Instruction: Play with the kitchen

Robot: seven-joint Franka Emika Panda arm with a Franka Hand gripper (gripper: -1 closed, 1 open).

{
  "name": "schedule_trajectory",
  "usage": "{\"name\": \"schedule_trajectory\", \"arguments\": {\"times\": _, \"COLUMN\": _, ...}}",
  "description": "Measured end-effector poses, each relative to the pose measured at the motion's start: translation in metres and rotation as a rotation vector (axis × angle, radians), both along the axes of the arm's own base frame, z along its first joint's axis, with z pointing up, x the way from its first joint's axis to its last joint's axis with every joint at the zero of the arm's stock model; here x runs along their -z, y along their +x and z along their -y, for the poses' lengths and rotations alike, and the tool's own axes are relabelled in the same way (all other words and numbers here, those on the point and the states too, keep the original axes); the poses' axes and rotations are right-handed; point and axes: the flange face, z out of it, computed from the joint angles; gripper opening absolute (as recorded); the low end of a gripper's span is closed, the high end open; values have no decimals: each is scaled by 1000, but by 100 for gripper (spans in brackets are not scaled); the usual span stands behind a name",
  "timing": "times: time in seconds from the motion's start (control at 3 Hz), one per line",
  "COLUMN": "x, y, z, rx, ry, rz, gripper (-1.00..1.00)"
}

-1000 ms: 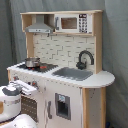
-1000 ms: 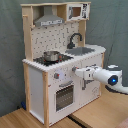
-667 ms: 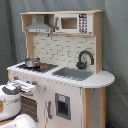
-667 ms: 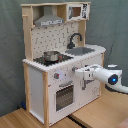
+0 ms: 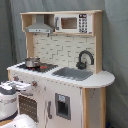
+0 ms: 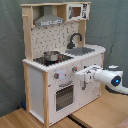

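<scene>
My tool (image 6: 81, 76) sits at the kitchen (image 6: 60, 55) front beside the knobs (image 6: 56, 76); I cannot tell its finger state.

In both exterior views, the kitchen (image 5: 60, 75) (image 6: 60, 65) carries a pot (image 5: 32, 62) (image 6: 50, 56) on its counter (image 5: 100, 80) (image 6: 47, 63). In the second exterior view, the sink (image 6: 82, 50) lies to the pot's right, with the faucet (image 6: 75, 39) behind it. The hood (image 6: 48, 20) hangs above the pot, the microwave (image 6: 77, 11) to its right. The pincer (image 6: 80, 76) sits before the knobs (image 6: 56, 76), above the oven door (image 6: 64, 96).
</scene>
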Motion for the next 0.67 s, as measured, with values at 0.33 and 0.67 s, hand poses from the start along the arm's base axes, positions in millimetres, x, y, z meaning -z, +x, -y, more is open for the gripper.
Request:
{"name": "schedule_trajectory", "arguments": {"times": 0.33, "x": 3, "y": -25, "z": 1, "rx": -3, "ry": 17, "rz": -4, "gripper": 100}}
{"name": "schedule_trajectory", "arguments": {"times": 0.67, "x": 4, "y": -45, "z": -1, "rx": 8, "ry": 66, "rz": 0, "gripper": 100}}
